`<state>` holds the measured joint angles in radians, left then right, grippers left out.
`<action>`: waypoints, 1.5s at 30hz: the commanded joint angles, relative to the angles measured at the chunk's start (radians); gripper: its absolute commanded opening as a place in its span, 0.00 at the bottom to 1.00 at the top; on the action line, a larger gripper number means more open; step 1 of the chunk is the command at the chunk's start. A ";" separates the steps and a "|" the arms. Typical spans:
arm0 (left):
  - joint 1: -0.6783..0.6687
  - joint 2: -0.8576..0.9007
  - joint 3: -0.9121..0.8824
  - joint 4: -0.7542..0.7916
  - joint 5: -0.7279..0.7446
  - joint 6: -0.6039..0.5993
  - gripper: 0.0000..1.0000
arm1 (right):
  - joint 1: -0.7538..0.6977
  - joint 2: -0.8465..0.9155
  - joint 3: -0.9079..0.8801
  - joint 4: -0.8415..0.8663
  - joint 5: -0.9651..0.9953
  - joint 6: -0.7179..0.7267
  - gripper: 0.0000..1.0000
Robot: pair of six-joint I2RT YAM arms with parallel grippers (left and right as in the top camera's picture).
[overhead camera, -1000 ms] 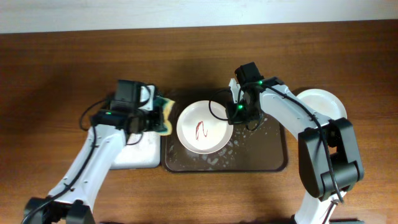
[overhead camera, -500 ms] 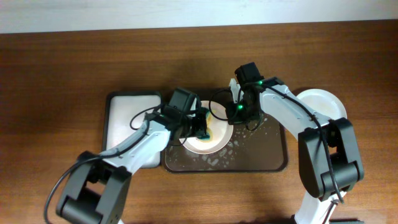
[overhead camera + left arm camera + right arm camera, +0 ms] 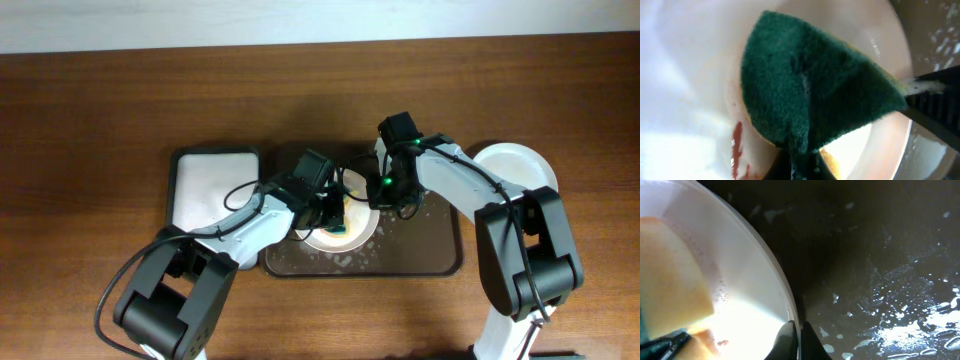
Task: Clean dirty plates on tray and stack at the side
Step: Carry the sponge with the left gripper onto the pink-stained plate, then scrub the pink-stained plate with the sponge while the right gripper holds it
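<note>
A white plate (image 3: 362, 228) with a red smear (image 3: 737, 142) lies at the left of the dark brown tray (image 3: 430, 255). My left gripper (image 3: 333, 212) is shut on a green and yellow sponge (image 3: 810, 90) and presses it onto the plate's centre. My right gripper (image 3: 383, 187) is shut on the plate's right rim (image 3: 790, 311), one finger inside and one outside. The sponge's yellow side shows in the right wrist view (image 3: 670, 275). A clean plate (image 3: 520, 165) sits on the table right of the tray. I cannot tell if it is a stack.
A smaller dark-rimmed tray with a white inside (image 3: 205, 185) stands left of the brown tray. White suds and water drops (image 3: 910, 275) lie on the brown tray's floor (image 3: 400, 250) around the plate. Wooden table (image 3: 100, 120) surrounds both trays.
My left arm has swung right from the white tray, carrying the sponge onto the plate. It now covers most of the red smear. My right gripper stays on the rim.
</note>
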<state>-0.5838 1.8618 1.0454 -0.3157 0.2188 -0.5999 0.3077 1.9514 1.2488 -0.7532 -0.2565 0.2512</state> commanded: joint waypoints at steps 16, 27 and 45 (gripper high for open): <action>0.116 -0.178 0.066 -0.150 0.026 0.146 0.00 | 0.006 0.019 -0.023 -0.002 0.038 0.020 0.04; 0.042 -0.062 0.051 -0.139 0.006 0.092 0.00 | 0.006 0.019 -0.023 -0.002 0.037 0.020 0.04; 0.119 0.043 0.053 -0.164 -0.324 0.092 0.00 | 0.006 0.019 -0.023 -0.003 0.037 0.019 0.04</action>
<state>-0.5198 1.8721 1.1130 -0.4614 0.0242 -0.4984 0.3096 1.9514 1.2442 -0.7509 -0.2638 0.2661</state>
